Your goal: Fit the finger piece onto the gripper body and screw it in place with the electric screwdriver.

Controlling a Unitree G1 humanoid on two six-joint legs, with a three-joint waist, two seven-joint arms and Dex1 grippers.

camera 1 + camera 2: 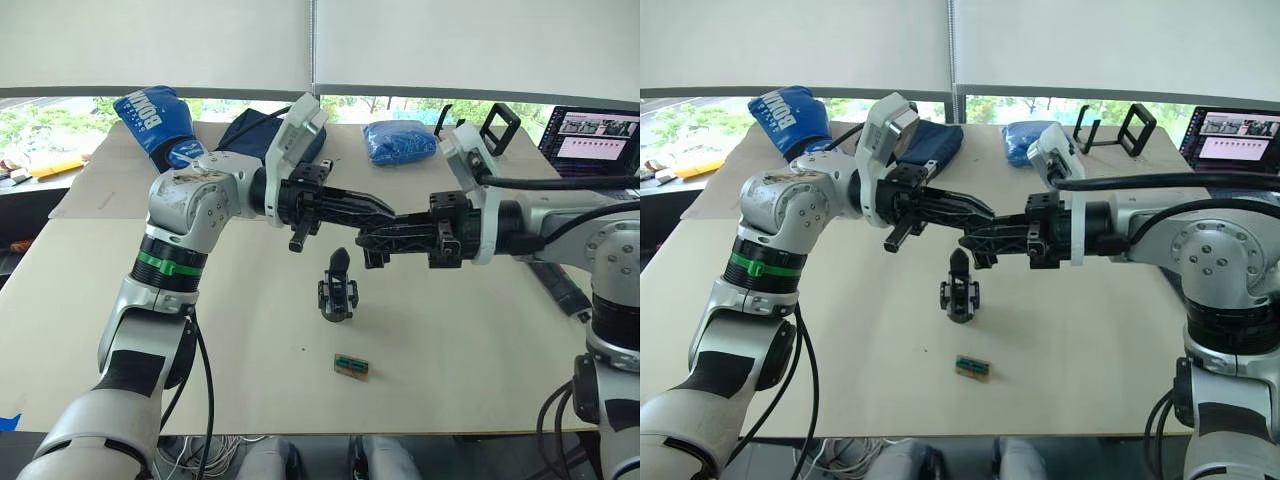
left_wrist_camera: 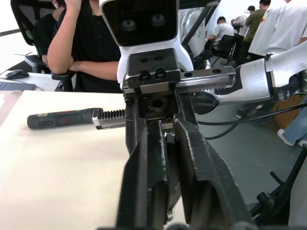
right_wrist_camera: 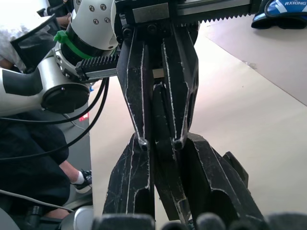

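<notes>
The left gripper (image 1: 385, 210) and the right gripper (image 1: 362, 240) are met tip to tip in the air above the middle of the table (image 1: 480, 350). In the right wrist view the left gripper's fingers (image 3: 136, 96) are seen drawn narrow, with the finger piece (image 3: 162, 120) clasped between them. The piece reaches on into the right gripper, and it is gripped there.

The gripper body (image 1: 338, 290) stands upright on the table just below the meeting point, with its pointed finger up and apart from both grippers. A small green-and-tan block (image 1: 352, 367) lies nearer, slightly to the right of it. The screwdriver (image 2: 62, 118) lies flat on the table, untouched. At the far edge are seen a blue boxing glove (image 1: 155, 120) on the left and a laptop (image 1: 595, 135) on the right.
</notes>
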